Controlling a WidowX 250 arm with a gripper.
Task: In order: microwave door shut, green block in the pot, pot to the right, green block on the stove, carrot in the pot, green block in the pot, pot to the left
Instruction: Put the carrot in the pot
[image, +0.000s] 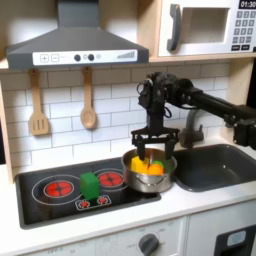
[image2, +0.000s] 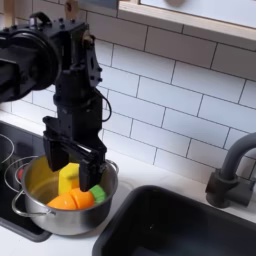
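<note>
You see the pot (image: 150, 172) at the stove's (image: 40, 190) 3 o'clock edge, the carrot (image2: 72, 200) inside it. The block (image: 89, 184) lies on the stove at the pot's 9 o'clock. The microwave door (image: 199, 27) sits at 1 o'clock, above.

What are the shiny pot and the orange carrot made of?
The pot looks like polished steel: its wall mirrors the counter and has bright glints. The carrot inside it looks like smooth plastic, evenly orange with a soft sheen, though the pictures cannot confirm it.
</note>
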